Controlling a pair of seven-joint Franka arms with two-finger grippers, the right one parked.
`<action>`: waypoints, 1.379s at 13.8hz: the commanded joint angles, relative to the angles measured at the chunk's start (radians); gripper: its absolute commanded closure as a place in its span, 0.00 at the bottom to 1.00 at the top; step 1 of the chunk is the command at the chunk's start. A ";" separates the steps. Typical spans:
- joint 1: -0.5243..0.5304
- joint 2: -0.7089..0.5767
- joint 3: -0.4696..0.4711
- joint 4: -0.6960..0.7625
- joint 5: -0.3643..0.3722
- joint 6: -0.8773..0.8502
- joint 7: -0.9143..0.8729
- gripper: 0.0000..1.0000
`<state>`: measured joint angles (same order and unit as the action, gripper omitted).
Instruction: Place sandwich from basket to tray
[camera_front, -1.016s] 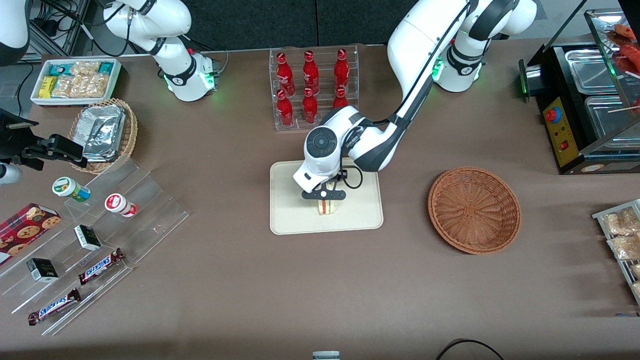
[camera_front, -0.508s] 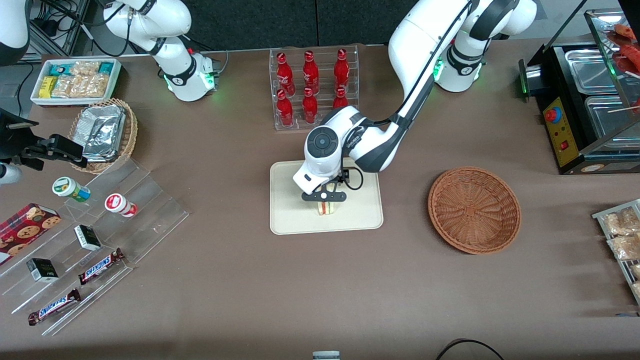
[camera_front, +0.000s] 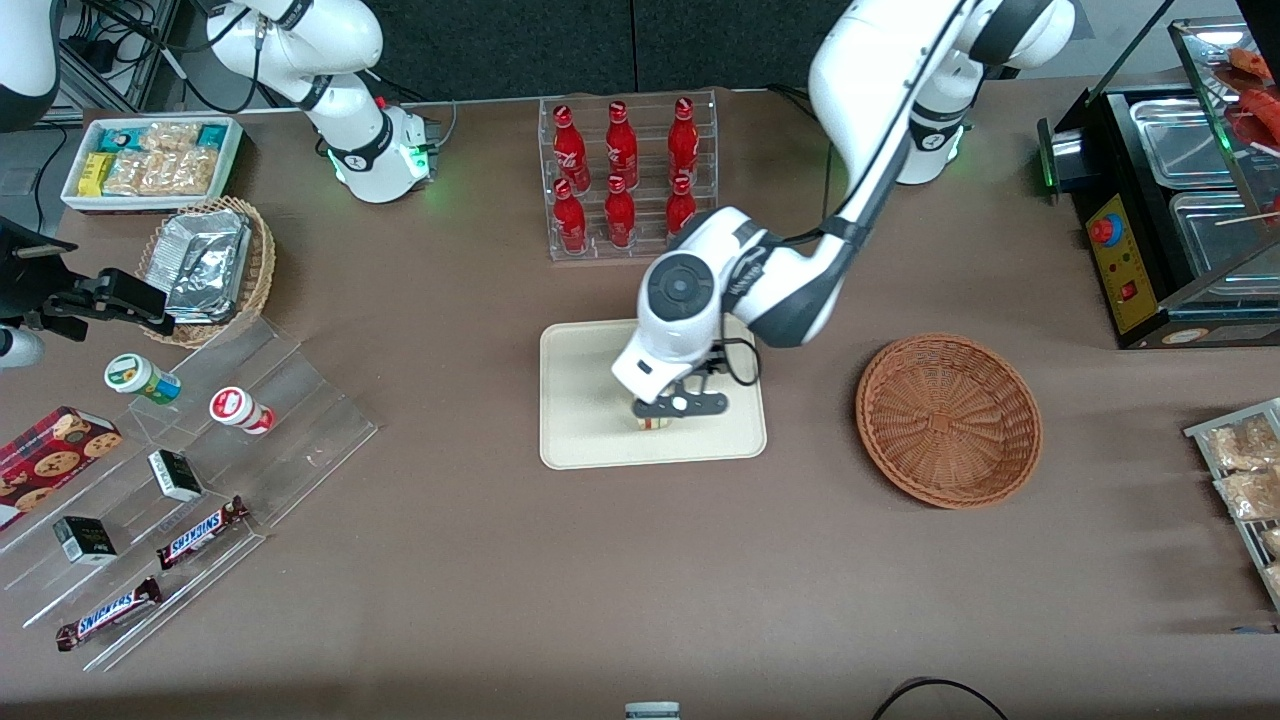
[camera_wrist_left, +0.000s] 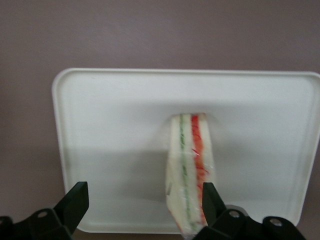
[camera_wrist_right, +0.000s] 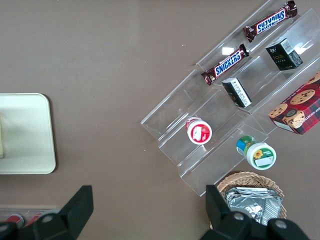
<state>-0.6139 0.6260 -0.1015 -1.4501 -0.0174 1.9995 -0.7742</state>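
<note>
Release step: sandwich (camera_wrist_left: 189, 172) sits on the tray (camera_front: 575, 440), basket (camera_front: 947, 420) empty beside it, gripper (camera_front: 681, 404) well above the tray with jaws spread and released; next, finish lifting clear.

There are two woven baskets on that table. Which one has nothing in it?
The reddish-brown basket, toward the working arm's end. The tan basket holds silver foil packets. The gripper hangs open above the sandwich on the tray.

Left arm reaching down from its base at the working end of the desk, elbow bent, wrist pointing straight downward. Hand (camera_front: 672, 408) rising above the desk's middle, fingers (camera_wrist_left: 76, 201) spread wide apart, gripping nothing.
</note>
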 joint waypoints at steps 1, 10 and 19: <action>0.061 -0.052 -0.006 -0.039 0.005 -0.041 0.022 0.00; 0.331 -0.193 -0.009 -0.145 -0.042 -0.105 0.360 0.00; 0.493 -0.360 -0.009 -0.251 -0.061 -0.191 0.613 0.00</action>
<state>-0.1581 0.3755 -0.0997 -1.6050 -0.0585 1.8142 -0.2011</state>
